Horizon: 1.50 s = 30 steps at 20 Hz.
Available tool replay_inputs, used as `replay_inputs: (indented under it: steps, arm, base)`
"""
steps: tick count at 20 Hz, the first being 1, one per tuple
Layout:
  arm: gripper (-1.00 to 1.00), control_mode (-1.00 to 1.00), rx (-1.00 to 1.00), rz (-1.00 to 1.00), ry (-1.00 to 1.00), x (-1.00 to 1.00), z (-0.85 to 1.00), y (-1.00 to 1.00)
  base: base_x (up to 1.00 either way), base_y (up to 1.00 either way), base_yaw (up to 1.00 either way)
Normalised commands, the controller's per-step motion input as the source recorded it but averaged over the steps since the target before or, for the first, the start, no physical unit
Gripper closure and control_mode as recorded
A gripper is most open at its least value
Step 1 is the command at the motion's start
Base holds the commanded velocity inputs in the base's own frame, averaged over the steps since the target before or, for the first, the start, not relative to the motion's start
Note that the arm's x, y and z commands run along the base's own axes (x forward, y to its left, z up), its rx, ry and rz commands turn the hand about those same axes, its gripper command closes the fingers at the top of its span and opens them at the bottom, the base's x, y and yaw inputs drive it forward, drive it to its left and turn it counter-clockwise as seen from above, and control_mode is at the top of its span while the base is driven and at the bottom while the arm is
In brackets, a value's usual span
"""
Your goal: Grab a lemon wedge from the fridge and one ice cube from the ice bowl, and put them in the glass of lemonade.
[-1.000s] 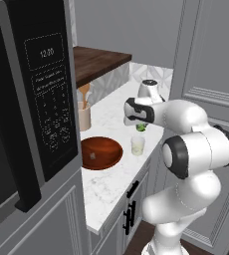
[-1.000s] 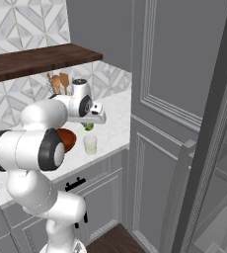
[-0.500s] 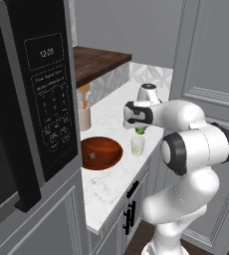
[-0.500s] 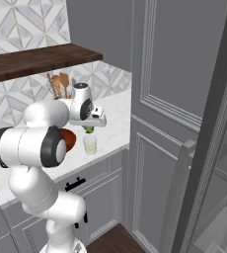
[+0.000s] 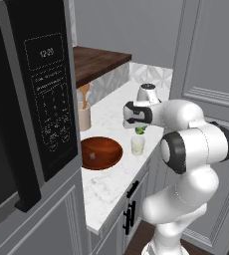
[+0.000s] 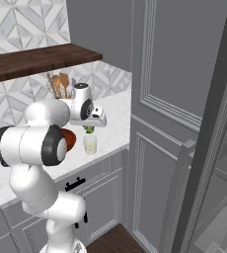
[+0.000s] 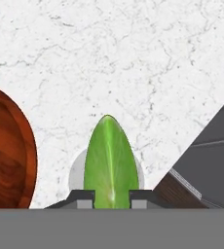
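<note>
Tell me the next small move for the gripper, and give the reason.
Probably lower a little and open. The gripper is shut on the lemon wedge, and in the hand view the wedge hangs right over the glass of lemonade, whose rim shows on both sides of it. The ice bowl sits apart on the counter, for afterwards.

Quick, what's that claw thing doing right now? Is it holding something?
Gripper: closed on the lemon wedge, held just above the glass of lemonade.
</note>
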Motion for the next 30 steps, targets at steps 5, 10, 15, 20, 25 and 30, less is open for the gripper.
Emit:
replay_inputs:
  steps: [5,10,15,20,25,30]
  arm:
    - [1.0,-1.0,0.0,0.0,0.0,0.0,-0.23,0.0]
    - [-1.0,-1.0,0.0,0.0,0.0,0.0,0.0,0.0]
    - [-1.0,-1.0,0.0,0.0,0.0,0.0,0.0,0.0]
    - [-1.0,-1.0,0.0,0.0,0.0,0.0,0.0,0.0]
    - [-1.0,-1.0,0.0,0.0,0.0,-0.05,0.0,0.0]
    - [-1.0,-1.0,0.05,0.0,-0.07,-0.63,0.04,-0.14]
  base:
    - [0.0,0.0,0.0]
    - [0.0,0.0,0.0]
    - [0.0,0.0,0.0]
    - [0.0,0.0,0.0]
    - [0.0,0.0,0.0]
    - [0.0,0.0,0.0]
